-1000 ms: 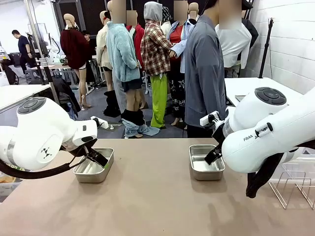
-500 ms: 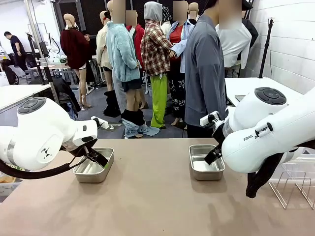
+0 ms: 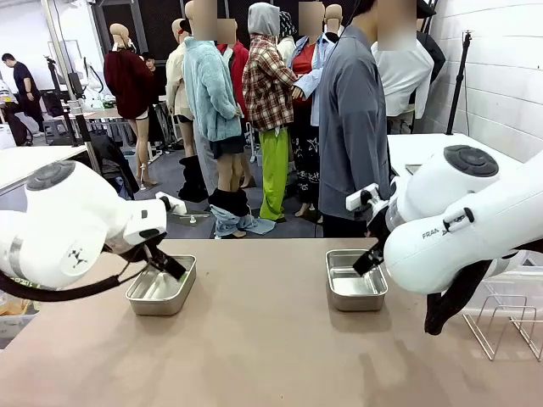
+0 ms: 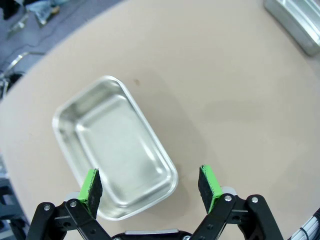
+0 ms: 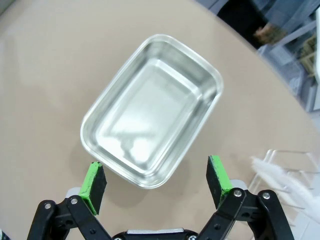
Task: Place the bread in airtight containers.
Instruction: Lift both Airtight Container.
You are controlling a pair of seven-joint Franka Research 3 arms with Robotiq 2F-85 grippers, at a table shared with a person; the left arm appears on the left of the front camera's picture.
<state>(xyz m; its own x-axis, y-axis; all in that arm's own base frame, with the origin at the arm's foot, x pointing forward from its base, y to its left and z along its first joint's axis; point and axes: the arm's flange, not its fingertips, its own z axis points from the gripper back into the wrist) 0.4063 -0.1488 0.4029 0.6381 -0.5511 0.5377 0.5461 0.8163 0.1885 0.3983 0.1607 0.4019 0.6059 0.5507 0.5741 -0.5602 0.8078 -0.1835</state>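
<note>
Two airtight containers stand on the tan table, both steel tubs with open tops and nothing inside. The left tub [image 3: 161,291] [image 4: 115,147] lies just under my left gripper [image 3: 168,264] [image 4: 150,183], which hangs open above its near end. The right tub [image 3: 356,286] [image 5: 152,107] sits below my right gripper [image 3: 367,258] [image 5: 156,178], also open and holding nothing. In the left wrist view the right tub's corner [image 4: 298,21] shows at the top right. The bread is out of view.
A person in a grey shirt [image 3: 352,127] stands at the table's far edge behind the right tub. A wire rack [image 3: 509,322] stands at the table's right side. Bare tabletop [image 3: 263,339] stretches between the tubs and toward the front.
Both arms have shifted slightly: the left arm's body moved a little left and up, the right arm rose a touch. Both tubs stay put and both grippers stay open.
</note>
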